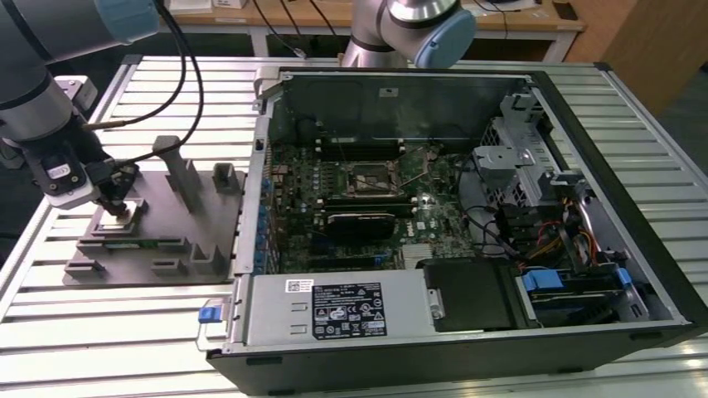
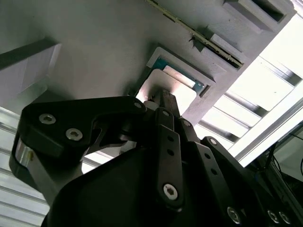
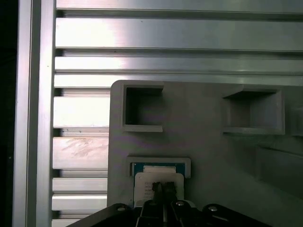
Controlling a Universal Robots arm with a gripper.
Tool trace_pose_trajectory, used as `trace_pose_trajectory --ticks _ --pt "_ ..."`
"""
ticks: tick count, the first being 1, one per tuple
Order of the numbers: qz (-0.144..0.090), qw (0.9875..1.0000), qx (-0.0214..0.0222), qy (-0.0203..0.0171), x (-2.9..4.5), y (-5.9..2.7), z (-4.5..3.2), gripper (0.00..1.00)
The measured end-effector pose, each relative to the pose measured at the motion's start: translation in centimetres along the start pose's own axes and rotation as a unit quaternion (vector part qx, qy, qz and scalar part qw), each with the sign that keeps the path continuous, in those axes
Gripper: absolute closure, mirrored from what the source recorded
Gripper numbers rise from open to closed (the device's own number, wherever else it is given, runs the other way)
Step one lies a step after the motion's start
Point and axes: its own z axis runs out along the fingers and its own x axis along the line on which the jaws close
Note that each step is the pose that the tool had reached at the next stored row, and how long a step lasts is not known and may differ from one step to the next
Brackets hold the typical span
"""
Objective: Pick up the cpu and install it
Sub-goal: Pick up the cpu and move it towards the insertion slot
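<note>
– Silver ribbed aluminium table (image 1: 133, 315) under everything; what sits on it?
– The big black open computer case (image 1: 443, 365), taking up the exterior view's right. Its green motherboard (image 1: 432, 220) lies flat inside, with the dark square metal-framed socket (image 1: 366, 178) near the board's middle.
– And beside the case?
– A flat grey fixture plate (image 1: 166, 240) with raised blocks and pockets, on the exterior view's left, just beside the case wall.
– Where is the arm?
– Over that plate. Its black gripper (image 1: 114, 203) points straight down at a shallow square recess.
– How do the jaws stand?
– Pressed together in both wrist views, the gripper (image 3: 163, 188) tip right at the chip's top, not pinching its sides.
– So the part itself?
– The small flat square cpu (image 3: 147, 182), silver-white metal with a thin green edge, lies flat in that recess, well apart from the socket. In the second wrist view the cpu (image 2: 182, 92) shows just past the gripper (image 2: 161, 97)
</note>
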Motion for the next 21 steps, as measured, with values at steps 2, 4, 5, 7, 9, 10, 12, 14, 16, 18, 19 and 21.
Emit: trace_pose_trajectory --ticks 2,4,5,7,9,10,12,14,16,18,19,21 --pt "0.000 1.0000 0.0000 -0.0001 0.00 0.00 0.01 0.84" --pt "0.000 1.0000 0.0000 0.0000 0.00 0.00 0.01 0.71" --pt "0.000 1.0000 0.0000 0.0000 0.00 0.00 0.02 0.71" --pt "0.000 1.0000 0.0000 0.0000 0.00 0.00 0.02 0.59" --pt "0.000 1.0000 0.0000 0.0000 0.00 0.00 0.03 0.53" --pt "0.000 1.0000 0.0000 0.0000 0.00 0.00 0.03 0.47" --pt "0.000 1.0000 0.0000 0.0000 0.00 0.00 0.04 0.47" --pt "0.000 1.0000 0.0000 -0.0001 0.00 0.00 0.05 0.41" --pt "0.000 1.0000 -0.0001 -0.0002 0.02 0.00 0.08 0.41" --pt "0.000 1.0000 -0.0001 -0.0002 0.07 -0.01 0.15 0.41" --pt "0.000 1.0000 0.0000 -0.0001 0.09 -0.01 0.19 0.41" --pt "0.000 1.0000 0.0000 -0.0001 0.10 -0.02 0.37 0.41"
